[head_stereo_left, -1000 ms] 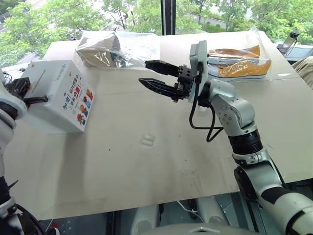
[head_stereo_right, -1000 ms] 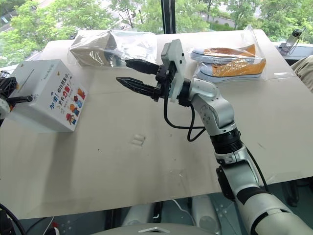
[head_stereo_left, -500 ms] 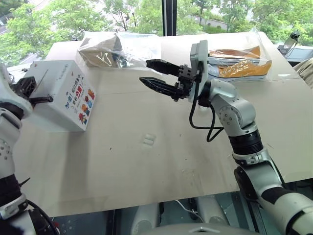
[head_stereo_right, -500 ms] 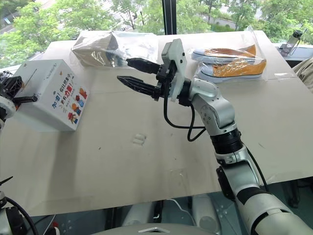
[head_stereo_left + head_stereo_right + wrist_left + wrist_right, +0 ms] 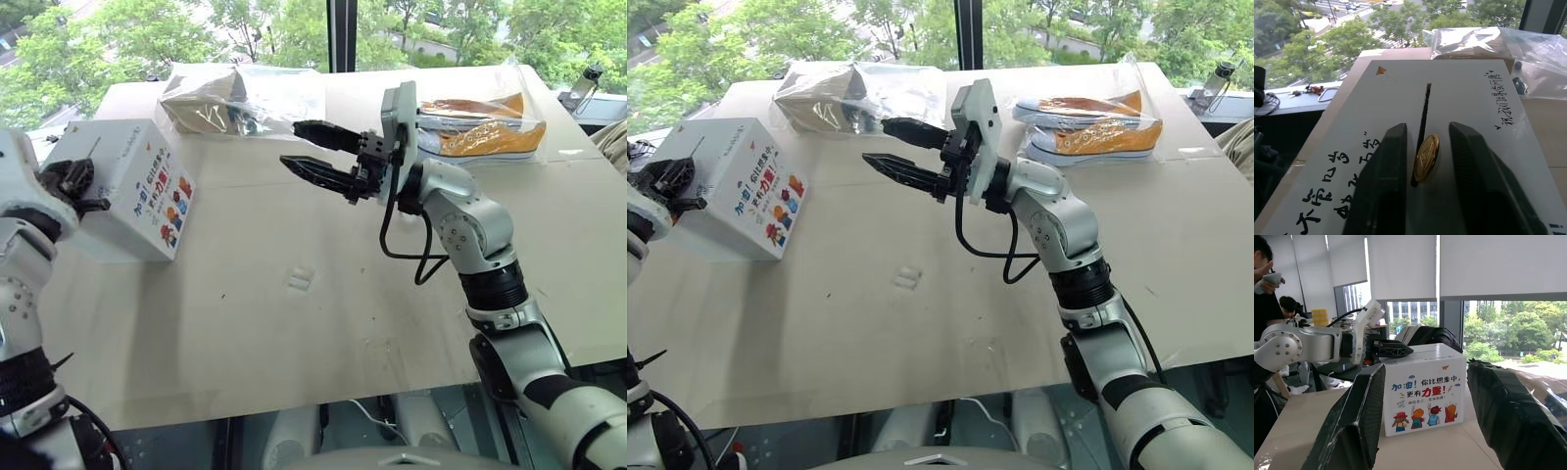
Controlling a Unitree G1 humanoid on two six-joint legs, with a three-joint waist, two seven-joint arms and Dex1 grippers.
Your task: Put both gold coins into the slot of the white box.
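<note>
1. my left gripper [image 5: 1422,161] sits over the top of the white box [image 5: 132,201], which rests at the table's [image 5: 323,333] left side. its fingers stand parted, and a gold coin [image 5: 1426,156] stands on edge between them, partly sunk into the slot [image 5: 1421,122]. neither finger seems to press it, so i judge it released and about to drop through.
2. my right gripper [image 5: 309,147] hovers above mid-table, pointing toward the box, jaws spread wide and holding nothing.
3. progress, as i judge it: this coin is nearly in. i can't make out a second coin anywhere, so i can't tell whether it is already inside the box or waiting somewhere.
4. hard to read: the box's inside is hidden, and a small pale scrap [image 5: 300,280] on the table is too small to identify.
</note>
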